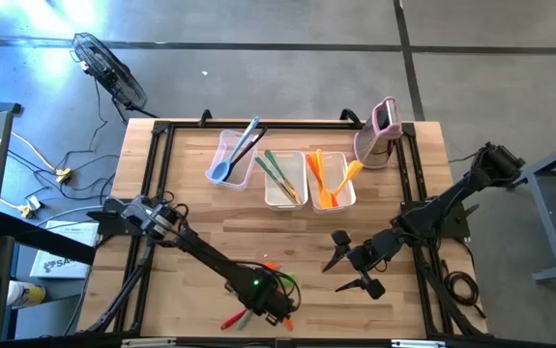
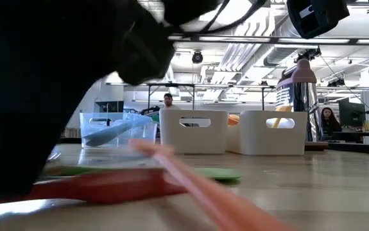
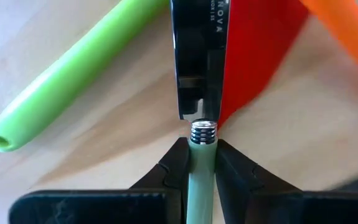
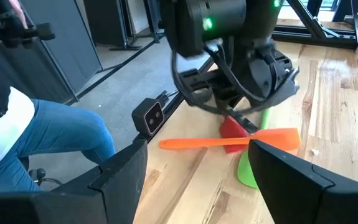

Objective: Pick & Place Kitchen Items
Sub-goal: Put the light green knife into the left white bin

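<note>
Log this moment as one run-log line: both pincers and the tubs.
left pincer: shut on pale green handle, near table edge | right pincer: open, hovering empty | tubs: already hold utensils

— What sits at the left gripper [image 3: 201, 165]?
— A pale green handle [image 3: 200, 186] with a ribbed metal end, pinched roughly level between its fingers.
— And around it?
— A green handle [image 3: 73, 68] lies slanted beside it; a red spatula [image 3: 253, 56] and an orange turner [image 4: 228, 142] lie flat just beyond.
</note>
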Robot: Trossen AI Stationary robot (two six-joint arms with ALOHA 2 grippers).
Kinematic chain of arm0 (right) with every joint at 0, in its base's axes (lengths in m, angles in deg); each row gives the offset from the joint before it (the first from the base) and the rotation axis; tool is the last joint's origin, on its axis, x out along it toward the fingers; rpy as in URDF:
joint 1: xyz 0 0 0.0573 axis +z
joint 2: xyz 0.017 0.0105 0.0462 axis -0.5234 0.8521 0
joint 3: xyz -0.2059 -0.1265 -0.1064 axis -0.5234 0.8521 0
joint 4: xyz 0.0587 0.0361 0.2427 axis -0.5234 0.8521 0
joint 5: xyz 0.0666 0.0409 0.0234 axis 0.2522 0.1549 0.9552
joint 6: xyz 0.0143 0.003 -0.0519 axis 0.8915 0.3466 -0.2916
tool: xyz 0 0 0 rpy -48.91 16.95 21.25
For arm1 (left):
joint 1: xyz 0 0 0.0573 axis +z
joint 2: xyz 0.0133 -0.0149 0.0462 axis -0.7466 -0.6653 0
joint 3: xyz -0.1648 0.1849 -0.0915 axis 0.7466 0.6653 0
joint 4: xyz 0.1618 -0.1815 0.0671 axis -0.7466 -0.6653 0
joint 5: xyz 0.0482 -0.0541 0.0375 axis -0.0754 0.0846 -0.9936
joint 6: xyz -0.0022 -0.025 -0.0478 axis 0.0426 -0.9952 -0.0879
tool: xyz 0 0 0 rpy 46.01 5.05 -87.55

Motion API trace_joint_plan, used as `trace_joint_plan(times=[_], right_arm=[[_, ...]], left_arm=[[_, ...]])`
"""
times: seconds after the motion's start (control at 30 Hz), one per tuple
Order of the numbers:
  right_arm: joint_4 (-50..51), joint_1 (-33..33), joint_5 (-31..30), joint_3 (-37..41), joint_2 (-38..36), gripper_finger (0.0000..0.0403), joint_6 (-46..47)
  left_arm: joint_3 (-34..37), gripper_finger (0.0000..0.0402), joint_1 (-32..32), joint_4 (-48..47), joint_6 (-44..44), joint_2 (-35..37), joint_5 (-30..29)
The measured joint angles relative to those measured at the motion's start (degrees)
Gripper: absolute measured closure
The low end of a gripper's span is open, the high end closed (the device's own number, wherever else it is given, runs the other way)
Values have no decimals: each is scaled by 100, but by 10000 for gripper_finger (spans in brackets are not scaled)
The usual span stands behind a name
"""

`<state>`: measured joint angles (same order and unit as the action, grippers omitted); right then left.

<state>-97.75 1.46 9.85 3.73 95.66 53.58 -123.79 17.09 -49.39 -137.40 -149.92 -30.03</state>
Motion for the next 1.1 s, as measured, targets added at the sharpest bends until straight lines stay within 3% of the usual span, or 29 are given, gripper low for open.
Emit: trace_joint_plan(times=[0.37,0.63,1.1], right_arm=[[28,42,15,0,2,133,62],[-59,209,19,0,1,133,23],[-1027,224,18,-2,2,133,-339]], left_arm=[[-1496,358,-181,-1386,9,4,-883],[-2446,358,-331,-2383,-104,11,-1889],[-2982,358,-308,-2484,1087,20,-3996]])
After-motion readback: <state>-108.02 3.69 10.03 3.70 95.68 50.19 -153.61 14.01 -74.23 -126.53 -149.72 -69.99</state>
